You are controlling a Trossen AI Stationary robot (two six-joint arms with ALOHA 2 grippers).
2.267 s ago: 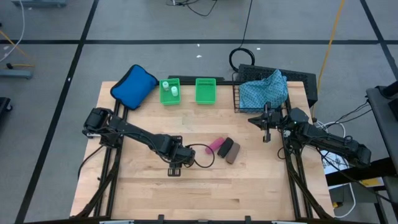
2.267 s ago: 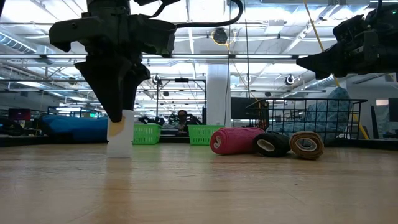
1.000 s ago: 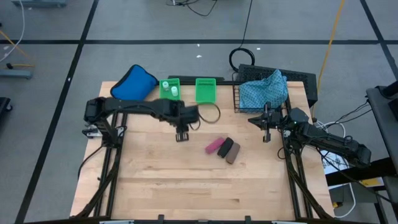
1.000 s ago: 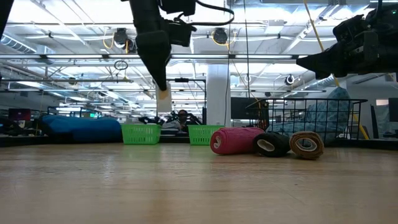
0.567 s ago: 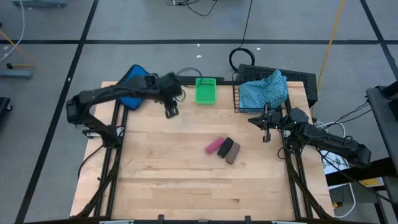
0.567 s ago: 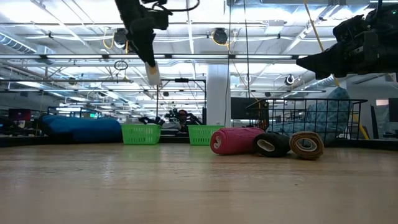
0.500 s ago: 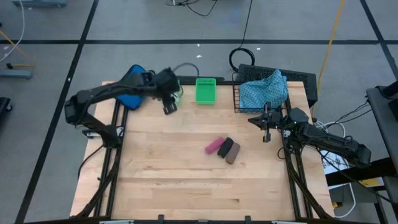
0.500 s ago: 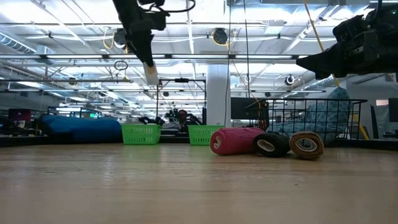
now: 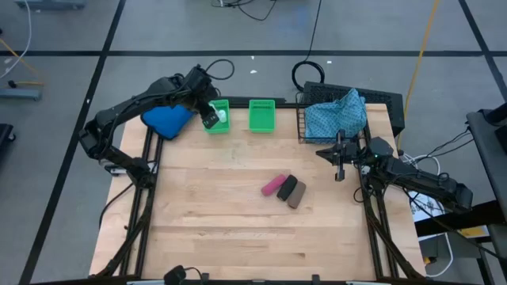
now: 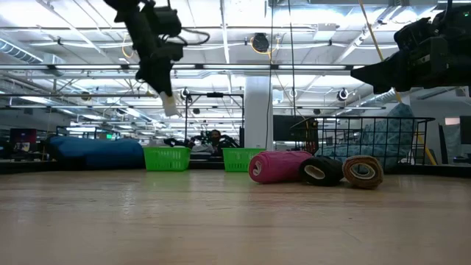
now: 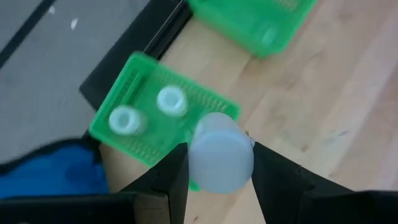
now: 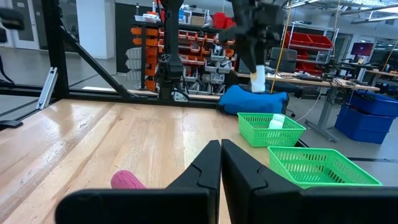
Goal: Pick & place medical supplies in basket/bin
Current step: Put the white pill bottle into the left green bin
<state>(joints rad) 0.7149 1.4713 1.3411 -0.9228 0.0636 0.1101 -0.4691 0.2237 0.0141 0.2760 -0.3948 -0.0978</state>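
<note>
A: Big open workshop behind the wooden table, racks and ceiling lights all the way back. What's the left arm doing up there?

B: The left gripper hangs above the left-hand green bin, its fingers pinched on a small white bottle. From its wrist you look straight down the bottle's base, and past it two more bottles stand in that bin with their caps up.

A: So they're going in the green bin, not the wire basket?

B: Looks that way. The basket sits at the far right corner with only the patterned cloth heaped in it. The other green bin between them looks empty.

A: And the rolls?

B: Pink, black and brown, lying side by side, touching, out in the middle of the table, near nothing else.

A: How would you take those?

B: I'd guess they're light and a bit squashy, and they'd roll if nudged, so across the round body, square on. The bottle seems hard, smooth plastic, featherweight; gripped round its middle it could slip or twist, and it might tip on that ribbed bin floor.

A: Right arm?

B: The right gripper waits just in front of the basket, fingers pressed together, holding nothing. There's a blue pouch by the left bin too
</note>
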